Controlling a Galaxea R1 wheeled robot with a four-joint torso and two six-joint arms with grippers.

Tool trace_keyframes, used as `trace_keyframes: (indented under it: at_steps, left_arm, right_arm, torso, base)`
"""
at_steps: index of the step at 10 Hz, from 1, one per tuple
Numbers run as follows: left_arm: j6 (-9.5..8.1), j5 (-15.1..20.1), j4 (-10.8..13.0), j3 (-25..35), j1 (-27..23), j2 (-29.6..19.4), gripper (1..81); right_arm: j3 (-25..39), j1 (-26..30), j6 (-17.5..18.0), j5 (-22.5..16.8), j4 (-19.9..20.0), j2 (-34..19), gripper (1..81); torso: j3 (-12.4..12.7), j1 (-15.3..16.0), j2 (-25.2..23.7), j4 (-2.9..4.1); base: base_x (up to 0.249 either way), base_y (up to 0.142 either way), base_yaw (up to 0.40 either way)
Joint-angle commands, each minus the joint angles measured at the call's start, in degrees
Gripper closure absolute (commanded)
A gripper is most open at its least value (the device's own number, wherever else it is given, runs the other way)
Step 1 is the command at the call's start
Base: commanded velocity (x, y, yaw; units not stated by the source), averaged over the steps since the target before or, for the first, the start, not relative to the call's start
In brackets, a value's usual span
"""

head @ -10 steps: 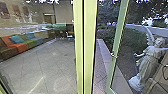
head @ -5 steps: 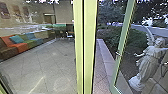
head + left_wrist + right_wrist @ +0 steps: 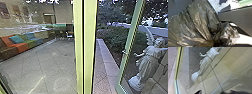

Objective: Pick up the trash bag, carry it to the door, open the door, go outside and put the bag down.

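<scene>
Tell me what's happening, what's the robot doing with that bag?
The robot is holding the trash bag bunched up in its left claw. In front of it, the glass door is open, with a path showing through the gap. Its right arm may be pushing the door, but I can't tell. The bag isn't put down yet.

Sofa (image 3: 23,47) left of the post (image 3: 89,50), door (image 3: 129,42) right, statue (image 3: 150,60) behind its glass
</scene>
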Motion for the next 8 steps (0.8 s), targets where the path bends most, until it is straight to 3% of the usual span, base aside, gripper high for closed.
trace_keyframes:
  at_steps: [1, 2, 5, 7, 8]
  left_arm:
    - [0.16, 5.3, -0.7, 0.6, -1.7, 0.6, 81.1]
    - [0.16, 5.2, -0.7, 0.6, -1.7, 0.4, 81.1]
    - [0.33, 5.2, -0.6, 0.6, -1.8, 0.1, 81.1]
    - [0.34, 5.1, -0.4, 0.6, -1.8, 0.1, 81.1]
    - [0.34, 5.1, -0.3, 0.6, -1.8, 0.0, 81.1]
  right_arm:
    - [4.0, 5.6, -0.1, -4.5, 18.7, -3.0, 1.0]
    - [7.4, 5.1, 0.0, -7.4, 25.1, -4.2, 1.0]
    - [15.9, 2.5, -0.3, -8.8, 38.4, -6.7, 1.0]
    - [20.4, -3.0, -0.3, -9.2, 44.5, -6.6, 1.0]
    - [23.7, -7.2, 0.0, -8.6, 44.9, -6.6, 1.0]
  torso:
    - [0.0, 0.0, 0.0, 0.00]
    - [0.0, 0.0, 0.0, 0.00]
    - [0.0, 0.0, 0.0, 0.00]
    - [0.0, 0.0, 0.0, 0.00]
    - [0.0, 0.0, 0.0, 0.00]
  base:
    - [0.000, 0.000, 0.000]
    - [0.000, 0.000, 0.000]
    - [0.000, 0.000, 0.000]
    - [0.000, 0.000, 0.000]
    - [0.000, 0.000, 0.000]
